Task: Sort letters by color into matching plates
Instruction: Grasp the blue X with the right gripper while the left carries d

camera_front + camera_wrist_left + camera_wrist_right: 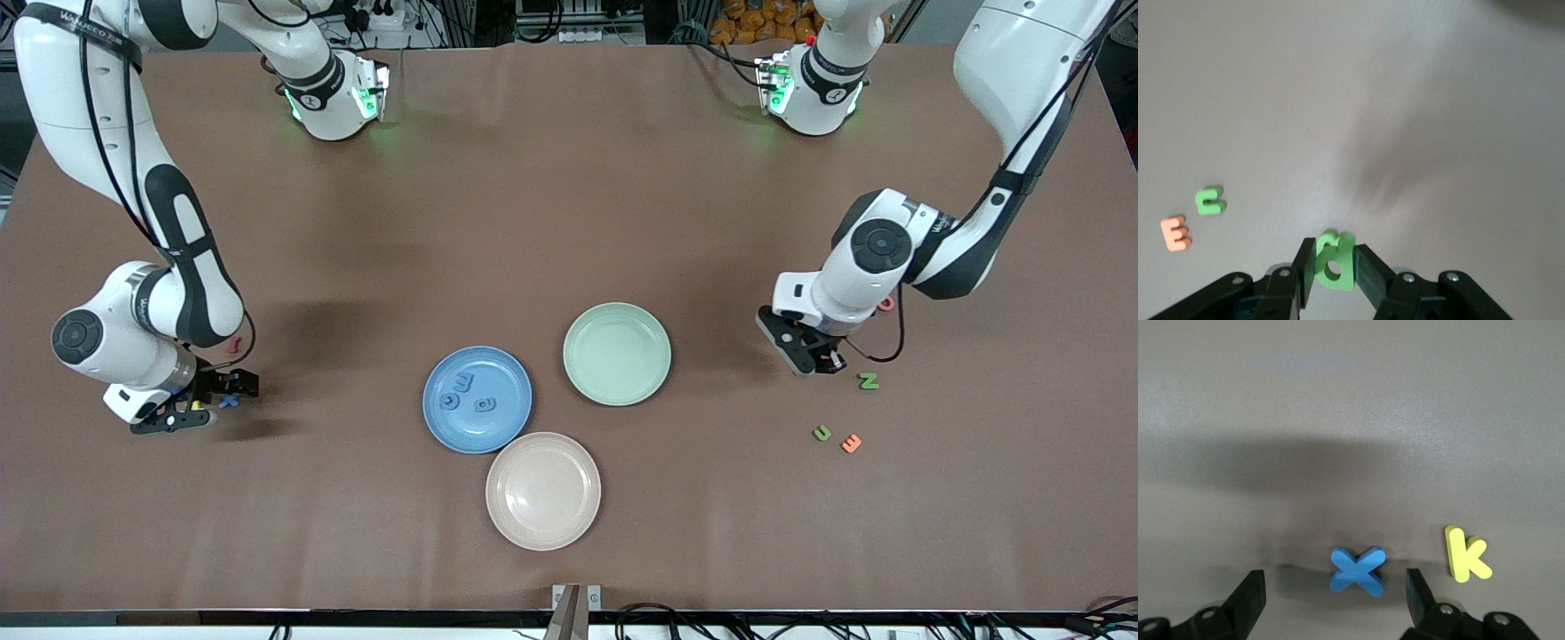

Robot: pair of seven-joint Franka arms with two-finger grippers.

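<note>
Table [569,178]: plain brown, unpatterned. Blue plate [511,420]: bright blue, holding three blue letters [468,394]. Green plate [617,353]: pale mint. Third plate [543,491]: beige. X letter [1357,571]: blue. K letter [1465,555]: yellow. N letter [868,380]: green. U letter [822,433]: green. E letter [852,443]: orange. Held letter [1335,261]: green. Arms: white with black joints.

A wide table [569,178] covered in matte brown sheeting fills nearly the whole front view, faintly creased and marked with soft shadows. Along its upper edge, dark cables [373,18] and metal framing crowd the background, beside a heap of orange objects [756,20]. More cables trail below the nearest edge.
</note>
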